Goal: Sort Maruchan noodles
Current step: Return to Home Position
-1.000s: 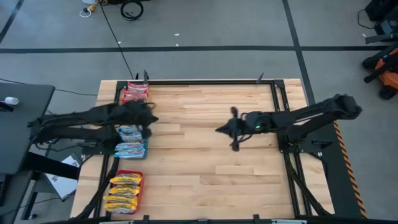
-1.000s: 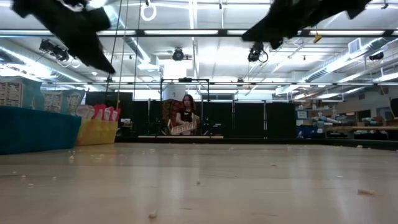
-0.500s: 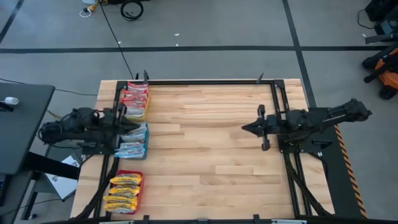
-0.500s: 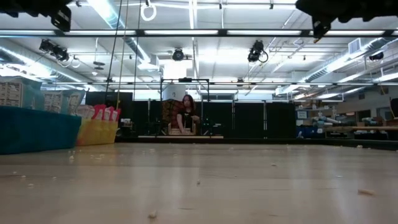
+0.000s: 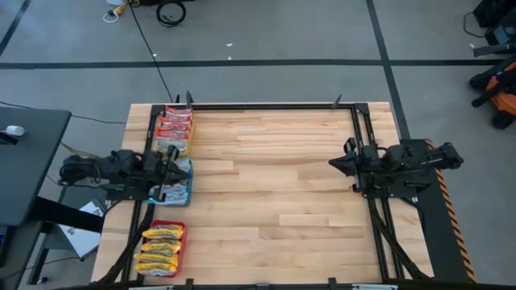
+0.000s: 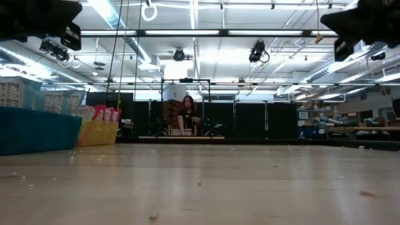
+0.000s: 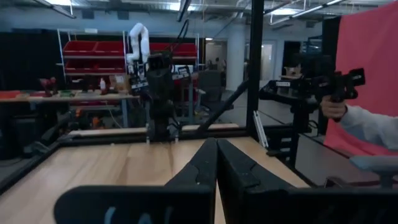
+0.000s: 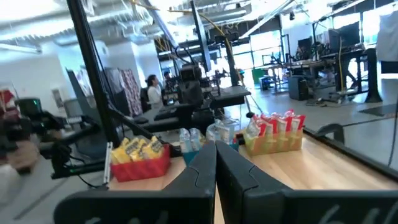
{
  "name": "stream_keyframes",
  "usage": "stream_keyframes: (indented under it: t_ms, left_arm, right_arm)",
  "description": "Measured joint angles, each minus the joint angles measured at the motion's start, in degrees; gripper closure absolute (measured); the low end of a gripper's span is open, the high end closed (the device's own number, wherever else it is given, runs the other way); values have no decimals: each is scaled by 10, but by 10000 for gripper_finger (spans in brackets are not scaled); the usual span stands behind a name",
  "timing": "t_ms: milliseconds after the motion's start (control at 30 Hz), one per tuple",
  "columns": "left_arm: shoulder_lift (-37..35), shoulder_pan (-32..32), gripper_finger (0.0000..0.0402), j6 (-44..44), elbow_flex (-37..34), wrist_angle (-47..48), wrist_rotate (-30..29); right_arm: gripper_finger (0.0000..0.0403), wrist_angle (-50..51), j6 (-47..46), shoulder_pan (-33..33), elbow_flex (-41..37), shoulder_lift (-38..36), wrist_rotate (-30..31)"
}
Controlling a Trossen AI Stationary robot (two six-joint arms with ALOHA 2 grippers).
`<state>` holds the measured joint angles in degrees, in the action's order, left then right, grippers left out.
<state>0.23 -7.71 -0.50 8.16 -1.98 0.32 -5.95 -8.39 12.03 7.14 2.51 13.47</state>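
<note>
**Left gripper** (image 7: 216,144): fingers pressing together on nothing. It is hanging at the left edge of the table (image 5: 274,185), over the blue bin (image 6: 37,131).

**Right gripper** (image 8: 216,147): fingers likewise meeting, holding nothing. It is hanging at the right edge, pointing across at the left gripper.

**Hard to make out:**
- From above, the left gripper is covering much of the blue bin, so only part of the blue-white packs (image 5: 176,193) is showing beneath it.
- In the low view both arms are being cut off at the top corners, and the blue bin's wall is hiding all but the tops of its packs.
- Lettering on the packs is too small to read.

**Noodles:**
- Red packs (image 5: 176,126) are standing in the yellow bin (image 6: 99,132), just beyond the left gripper toward the far edge.
- Yellow packs (image 5: 161,246) are lying in the red bin (image 8: 140,168), on the left gripper's near side and apart from it.
- All three bins are sitting in a row along the left edge, well apart from the right gripper.

**Room:** a wide stretch of table is lying open between the two grippers.

**Background:** a person (image 6: 187,115) is showing far behind the table. A hand (image 7: 333,107) with a light sleeve is showing in the left wrist view.

**Change:** a second ago both grippers were reaching farther over the table; both are now drawn back to their edges. Bins and packs are lying as before.
</note>
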Motion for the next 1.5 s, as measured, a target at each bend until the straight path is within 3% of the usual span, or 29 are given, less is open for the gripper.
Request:
stream_keyframes:
  t_ms: [67, 233, 333, 567, 767, 1067, 1267, 1500]
  left_arm:
    - [0, -2, 393, 0, -20, -23, 0]
    - [1, -2, 393, 16, -64, -94, 0]
    - [2, -2, 393, 24, -77, -105, -1]
    - [1, -2, 393, 8, -77, -92, -3]
    - [1, -1, 392, 12, -77, -28, -37]
    - [1, -1, 392, -12, -77, -24, -54]
    - [1, 5, 392, -108, -77, -30, -91]
    - [1, 5, 392, -41, -77, -51, -87]
  right_arm:
    - [393, -7, -21, 0, -28, -26, -1]
    - [397, -20, -93, -20, -67, -7, -33]
    - [398, -22, -71, -63, -68, -7, -33]
    - [398, -6, -8, -160, -68, -24, -126]
    - [398, 21, 43, -157, -68, -23, -110]
    - [379, 39, 50, -156, -68, -17, -81]
    - [376, 39, 51, -156, -68, -17, -81]
    - [376, 39, 51, -156, -68, -17, -81]
